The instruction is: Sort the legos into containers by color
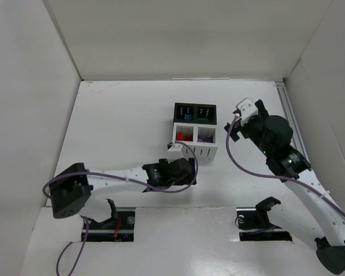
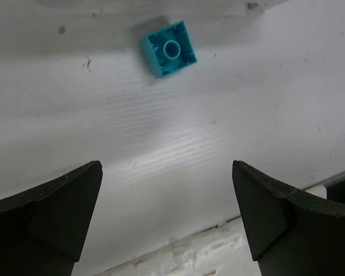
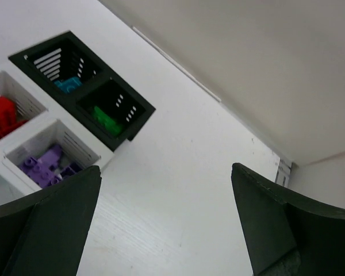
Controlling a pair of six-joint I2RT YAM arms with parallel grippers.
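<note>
left hand (image 2: 165, 172): spread wide and empty, fingers either side of the lane to the brick. Looks like you're lining up a grab.
teal brick (image 2: 168, 49): loose on the worktop (image 2: 230, 115) ahead of that hand, hollow side up, touching neither finger.
right hand (image 3: 165, 172): released too, nothing in it, still moving, clear of your left arm.
black bins (image 3: 46, 62): teal in one, green in the other.
white bins (image 3: 75, 144): red, purple.
writing: none I can read.

The white table (image 1: 121, 126) carries four bins (image 1: 204, 150), two black and two white, clustered in a square, and one teal brick (image 2: 168, 49) lying underside up.
</note>
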